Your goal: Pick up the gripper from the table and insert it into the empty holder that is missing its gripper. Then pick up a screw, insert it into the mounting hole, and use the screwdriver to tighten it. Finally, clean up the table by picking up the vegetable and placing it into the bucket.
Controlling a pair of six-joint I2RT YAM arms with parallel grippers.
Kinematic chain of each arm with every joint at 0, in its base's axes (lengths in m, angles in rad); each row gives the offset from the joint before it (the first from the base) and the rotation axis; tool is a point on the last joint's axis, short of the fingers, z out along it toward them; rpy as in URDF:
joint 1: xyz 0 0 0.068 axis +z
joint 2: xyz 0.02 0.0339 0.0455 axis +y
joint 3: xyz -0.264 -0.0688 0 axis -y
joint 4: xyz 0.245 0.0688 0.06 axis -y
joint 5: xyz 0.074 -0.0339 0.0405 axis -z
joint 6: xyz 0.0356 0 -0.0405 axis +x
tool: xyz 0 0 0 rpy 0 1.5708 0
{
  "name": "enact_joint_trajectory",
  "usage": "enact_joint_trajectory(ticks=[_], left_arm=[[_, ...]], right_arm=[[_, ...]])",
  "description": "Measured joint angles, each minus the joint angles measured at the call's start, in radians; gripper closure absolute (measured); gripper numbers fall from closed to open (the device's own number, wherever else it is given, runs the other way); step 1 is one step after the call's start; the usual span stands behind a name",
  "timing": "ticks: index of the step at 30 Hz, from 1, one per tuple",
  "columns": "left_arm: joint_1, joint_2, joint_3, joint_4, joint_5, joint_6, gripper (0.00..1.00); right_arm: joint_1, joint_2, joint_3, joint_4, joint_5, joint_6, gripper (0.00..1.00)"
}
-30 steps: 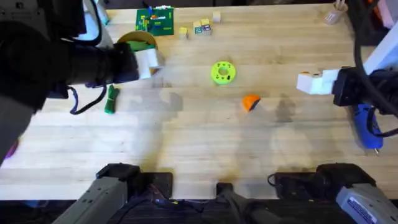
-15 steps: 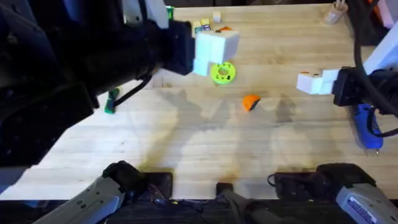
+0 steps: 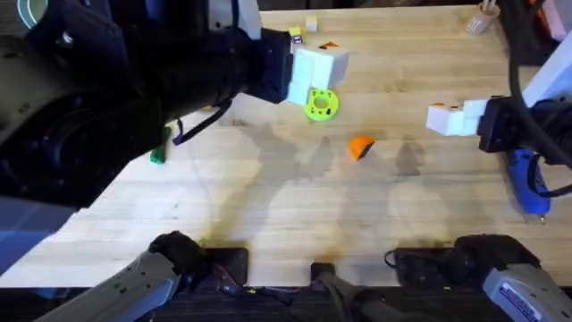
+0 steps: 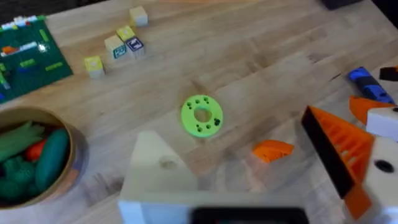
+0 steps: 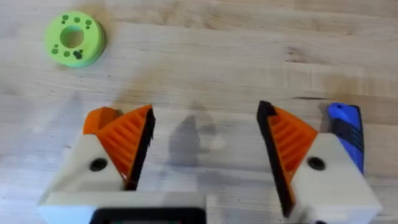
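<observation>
Item: gripper, orange wedge; you saw it lying loose on the table, near the green ring disc. Right pincer: spread wide, nothing held, screwdriver beside it. Left pincer: open, empty, one finger bare of its pad, raised above the disc. Bucket held vegetables.

gripper mid-table | screwdriver right | vegetable probably left
</observation>
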Motion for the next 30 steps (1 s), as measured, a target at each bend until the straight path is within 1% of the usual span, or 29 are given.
enact_joint_trajectory(ticks=[2, 4, 7, 9, 12, 15, 17, 21, 30], left_arm=[[0.000, 0.012, -0.001, 0.038, 0.000, 0.025, 0.008], [0.000, 0.018, -0.019, 0.109, 0.002, 0.061, 0.008], [-0.002, 0.008, -0.095, 0.247, 0.030, 0.137, 0.008], [-0.003, -0.015, -0.180, 0.341, 0.057, 0.171, 0.008], [-0.003, -0.074, -0.338, 0.490, 0.095, 0.202, 0.008], [-0.003, -0.149, -0.492, 0.621, 0.124, 0.211, 0.008], [-0.003, -0.202, -0.577, 0.680, 0.137, 0.207, 0.008], [-0.003, -0.325, -0.716, 0.741, 0.147, 0.182, 0.008], [-0.003, -0.620, -0.933, 0.746, 0.151, 0.159, 0.008]], right_arm=[[0.000, 0.000, 0.000, 0.000, 0.000, 0.000, 0.010], [0.000, 0.000, 0.000, 0.000, 0.000, 0.000, 0.010], [0.000, 0.000, 0.000, 0.000, 0.000, 0.000, 0.010], [0.000, 0.000, 0.000, 0.000, 0.000, 0.000, 0.010], [0.000, 0.000, 0.000, 0.000, 0.000, 0.000, 0.009], [0.000, 0.000, 0.000, 0.000, 0.000, 0.000, 0.010], [0.000, 0.000, 0.000, 0.000, 0.000, 0.000, 0.010], [0.000, 0.000, 0.000, 0.000, 0.000, 0.000, 0.010], [0.000, 0.000, 0.000, 0.000, 0.000, 0.000, 0.010]])
